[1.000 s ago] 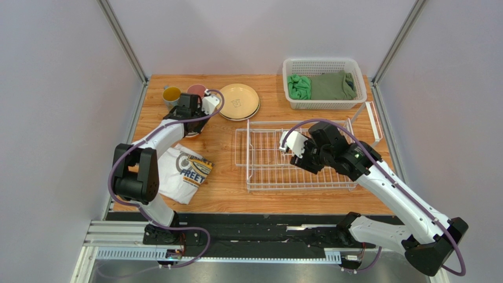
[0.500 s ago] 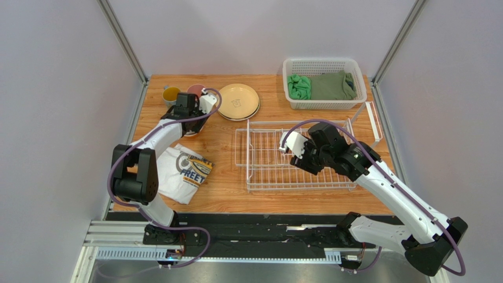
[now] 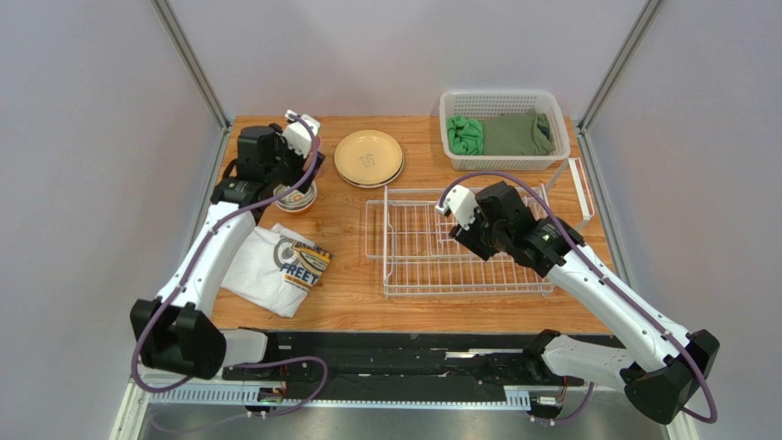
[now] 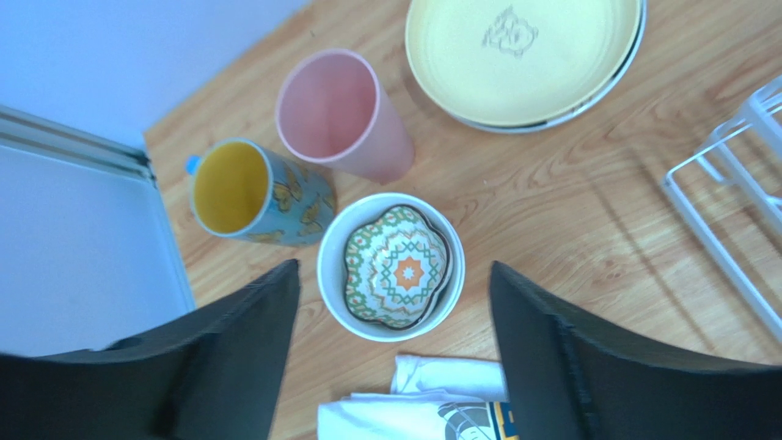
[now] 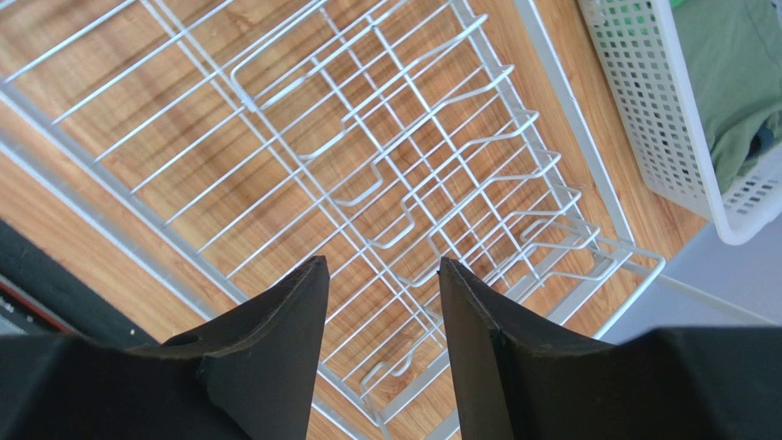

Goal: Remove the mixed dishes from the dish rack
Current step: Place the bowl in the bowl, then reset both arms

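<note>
Dishes unloaded on a wooden worktop [image 4: 569, 229] beneath the left fingers [image 4: 229, 367].
The left fingers are spread wide and hold nothing, directly above a white bowl [image 4: 329, 266] with a patterned bowl [image 4: 396, 275] nested inside. A pink cup [image 4: 340, 115], blue mug [image 4: 298, 206] and tan plates [image 4: 523, 55] stand just beyond. The right fingers [image 5: 266, 367], partly apart and holding nothing, hover over the dish rack [image 5: 367, 165].

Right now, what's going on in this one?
The left hand hovers open over a white bowl with a patterned dish nested inside, beside a pink cup, a mug and stacked plates. The right hand hangs open and empty over the wire rack, where no dishes show.
</note>
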You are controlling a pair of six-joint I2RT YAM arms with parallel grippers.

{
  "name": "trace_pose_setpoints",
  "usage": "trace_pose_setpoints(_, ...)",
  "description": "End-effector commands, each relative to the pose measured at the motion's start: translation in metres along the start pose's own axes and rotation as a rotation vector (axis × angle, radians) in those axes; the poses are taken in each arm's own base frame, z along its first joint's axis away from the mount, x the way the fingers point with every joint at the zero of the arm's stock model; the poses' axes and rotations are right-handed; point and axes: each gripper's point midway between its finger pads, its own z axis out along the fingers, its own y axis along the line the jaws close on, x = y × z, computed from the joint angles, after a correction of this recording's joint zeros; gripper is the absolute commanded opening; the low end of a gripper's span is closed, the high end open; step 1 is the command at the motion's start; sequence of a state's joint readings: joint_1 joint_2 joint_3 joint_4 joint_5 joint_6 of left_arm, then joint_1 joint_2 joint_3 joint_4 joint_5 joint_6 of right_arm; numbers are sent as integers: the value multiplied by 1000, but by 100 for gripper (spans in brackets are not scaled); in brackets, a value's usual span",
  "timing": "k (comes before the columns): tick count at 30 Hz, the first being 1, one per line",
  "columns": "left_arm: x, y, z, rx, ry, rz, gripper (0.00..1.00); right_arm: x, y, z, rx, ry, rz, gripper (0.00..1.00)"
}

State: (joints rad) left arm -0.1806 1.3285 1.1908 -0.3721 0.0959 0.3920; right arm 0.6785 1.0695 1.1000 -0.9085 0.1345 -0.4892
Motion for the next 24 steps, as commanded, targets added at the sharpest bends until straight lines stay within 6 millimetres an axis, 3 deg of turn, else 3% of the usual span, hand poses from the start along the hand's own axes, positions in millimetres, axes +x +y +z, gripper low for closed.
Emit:
trace_pose_setpoints(1, -37, 3, -45, -11, -130, -57, 94, -18, -32, 4, 157, -57, 120, 55)
trace_pose_setpoints(5, -49, 7, -66, -46, -195, -84, 95, -29, -67, 2, 275, -88, 225, 64)
trace_pose_setpoints(10, -62, 16, -88, -111, -257, -135, 95, -56, -118, -16, 388, -193, 358, 67)
trace_pose_setpoints(16, -72, 35, -105, -224, -326, -153, 96, -74, -184, -36, 541, -322, 515, 70)
trace_pose_setpoints(17, -73, 36, -106, -227, -329, -158, 96, -70, -196, -40, 568, -325, 546, 78)
trace_pose_setpoints(18, -76, 38, -107, -227, -331, -161, 96, -72, -201, -37, 564, -333, 553, 80)
trace_pose_setpoints(19, -77, 37, -107, -223, -334, -163, 96, -78, -207, -42, 568, -364, 564, 91)
trace_pose_setpoints(24, -89, 38, -110, -219, -390, -154, 96, -82, -231, -49, 627, -432, 628, 95)
